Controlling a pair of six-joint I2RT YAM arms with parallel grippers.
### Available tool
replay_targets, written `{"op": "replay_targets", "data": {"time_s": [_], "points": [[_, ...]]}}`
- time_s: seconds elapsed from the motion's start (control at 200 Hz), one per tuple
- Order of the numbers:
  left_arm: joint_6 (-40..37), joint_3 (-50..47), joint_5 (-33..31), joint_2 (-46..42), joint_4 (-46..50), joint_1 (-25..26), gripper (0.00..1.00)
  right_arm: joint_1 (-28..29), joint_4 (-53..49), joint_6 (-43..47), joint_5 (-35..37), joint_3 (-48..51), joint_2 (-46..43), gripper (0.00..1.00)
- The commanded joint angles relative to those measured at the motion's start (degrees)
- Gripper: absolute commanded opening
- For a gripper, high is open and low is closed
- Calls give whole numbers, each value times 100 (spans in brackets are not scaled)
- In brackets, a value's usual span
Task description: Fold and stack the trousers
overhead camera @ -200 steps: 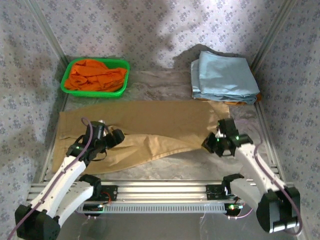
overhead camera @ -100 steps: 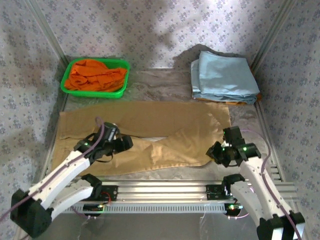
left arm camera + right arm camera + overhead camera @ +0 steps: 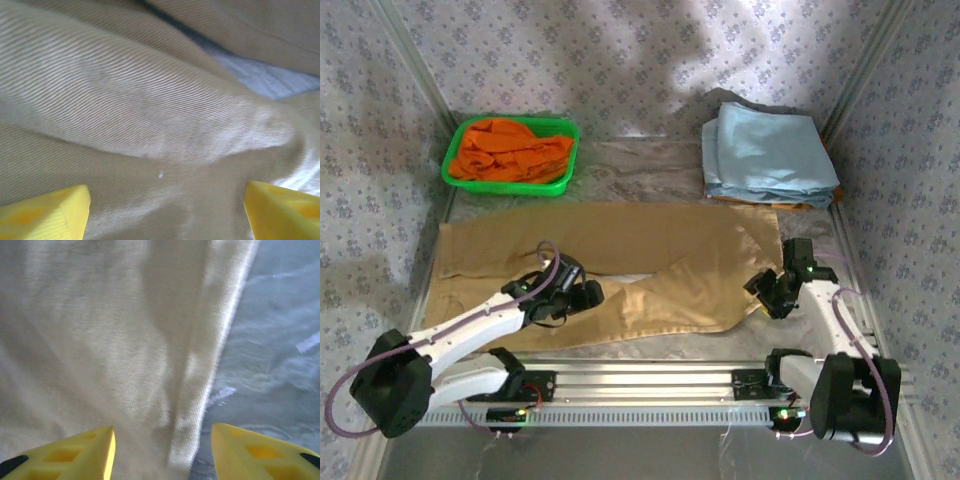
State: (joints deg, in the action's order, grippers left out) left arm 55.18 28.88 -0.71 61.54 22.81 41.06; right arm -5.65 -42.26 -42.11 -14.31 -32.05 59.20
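The tan trousers (image 3: 620, 245) lie spread across the middle of the tabletop (image 3: 650, 165), one leg flat along the far side, the nearer leg rumpled and angled toward the right end. The left gripper (image 3: 590, 296) sits low over the nearer leg, its yellow fingers (image 3: 45, 212) spread wide before a raised ridge of ribbed cloth. The right gripper (image 3: 765, 298) hangs at the trousers' right end, fingers (image 3: 75, 452) likewise spread, the cloth's edge lying between them beside bare grey tabletop. At far left a green basket (image 3: 505, 188) holds an orange garment (image 3: 510, 150); folded light blue garments (image 3: 765, 150) are stacked at far right.
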Motion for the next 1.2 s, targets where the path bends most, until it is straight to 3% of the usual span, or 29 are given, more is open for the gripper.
{"op": "replay_targets", "data": {"time_s": [0.0, 0.27, 0.425, 0.53, 0.615, 0.675, 0.974, 1.194], "points": [[101, -132, 27, 81, -8, 54, 81, -94, -386, 124, 9, 163, -138, 61], [239, -89, 33, 83, 652, 447, 81, -103, 325, 44, -556, 214, 623, 59], [365, 55, -253, 288, 990, 1114, 81, -116, 516, 60, -547, 233, 675, 40], [428, 211, -477, 685, 1168, 1556, 78, -160, 608, 97, -556, 286, 649, 18], [465, 379, -855, 886, 1480, 1838, 75, -181, 614, 154, -566, 287, 641, 6], [476, 365, -919, 992, 1524, 1879, 64, -207, 569, 214, -538, 259, 609, 0], [405, 301, -1277, 1114, 1379, 1804, 1, -257, -821, 441, 244, -665, -531, 0], [160, 226, -1101, 934, 1293, 1644, 0, -156, -1921, 103, 357, -889, -1366, 0]]}}
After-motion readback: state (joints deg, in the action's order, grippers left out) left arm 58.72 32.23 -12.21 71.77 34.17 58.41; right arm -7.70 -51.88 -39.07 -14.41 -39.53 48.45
